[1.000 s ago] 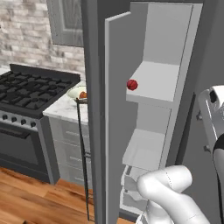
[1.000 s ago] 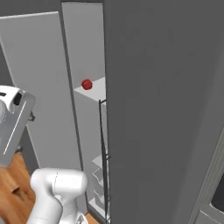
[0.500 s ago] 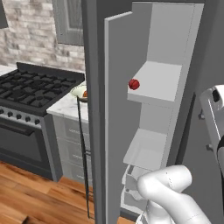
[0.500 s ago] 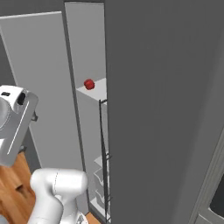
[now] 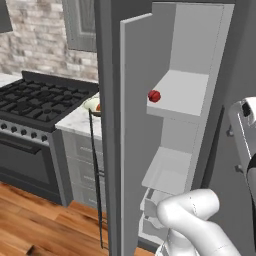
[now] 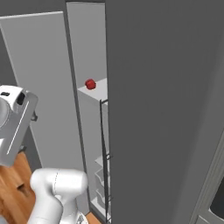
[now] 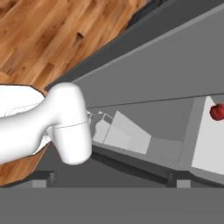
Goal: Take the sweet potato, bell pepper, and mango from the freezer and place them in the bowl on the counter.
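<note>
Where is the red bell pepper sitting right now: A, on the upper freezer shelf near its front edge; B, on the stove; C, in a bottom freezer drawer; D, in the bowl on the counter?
A: the bell pepper sits on the pale upper shelf of the open freezer, close to its front edge, well above the lower drawers.

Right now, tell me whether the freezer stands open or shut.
Open. The freezer shows its pale inner walls and shelves, its door is swung outward, and the bell pepper sits exposed on the upper shelf.
</note>
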You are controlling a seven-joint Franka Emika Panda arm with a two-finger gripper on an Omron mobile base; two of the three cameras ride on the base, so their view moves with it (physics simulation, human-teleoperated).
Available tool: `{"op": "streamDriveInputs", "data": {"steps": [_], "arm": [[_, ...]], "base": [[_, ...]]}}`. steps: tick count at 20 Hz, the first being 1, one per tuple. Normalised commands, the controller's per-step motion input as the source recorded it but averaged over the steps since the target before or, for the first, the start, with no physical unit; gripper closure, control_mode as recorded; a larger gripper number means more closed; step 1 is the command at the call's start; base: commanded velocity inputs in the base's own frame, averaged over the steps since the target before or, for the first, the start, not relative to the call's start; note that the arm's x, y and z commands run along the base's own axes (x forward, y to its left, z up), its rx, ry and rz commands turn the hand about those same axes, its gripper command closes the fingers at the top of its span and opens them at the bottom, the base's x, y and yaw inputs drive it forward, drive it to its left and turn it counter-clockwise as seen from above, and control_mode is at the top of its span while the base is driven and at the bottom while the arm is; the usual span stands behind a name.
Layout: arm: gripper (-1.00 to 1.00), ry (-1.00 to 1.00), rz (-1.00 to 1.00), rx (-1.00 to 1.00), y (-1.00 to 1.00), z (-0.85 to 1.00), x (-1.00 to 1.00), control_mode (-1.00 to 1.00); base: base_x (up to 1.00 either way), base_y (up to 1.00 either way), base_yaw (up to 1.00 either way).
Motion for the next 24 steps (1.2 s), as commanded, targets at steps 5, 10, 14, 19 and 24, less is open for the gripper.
{"op": "streamDriveInputs", "data": {"steps": [5,10,14,19,24], "arm": [[-1.0,-0.11,0.13,0.0,0.0,0.0,0.46,-1.0],[-1.0,-0.25,0.07,-0.01,0.16,0.33,0.32,-1.0],[-1.0,-0.22,0.01,0.0,0.0,0.29,0.34,-1.0],[-1.0,-0.05,0.0,0.0,0.0,0.47,0.36,-1.0],[-1.0,0.1,-0.04,0.0,0.0,0.44,0.48,-1.0]], "base": [[0.32,0.0,0.11],[0.0,0.0,0.0],[0.0,0.0,0.0],[0.0,0.0,0.0],[0.0,0.0,0.0]]}}
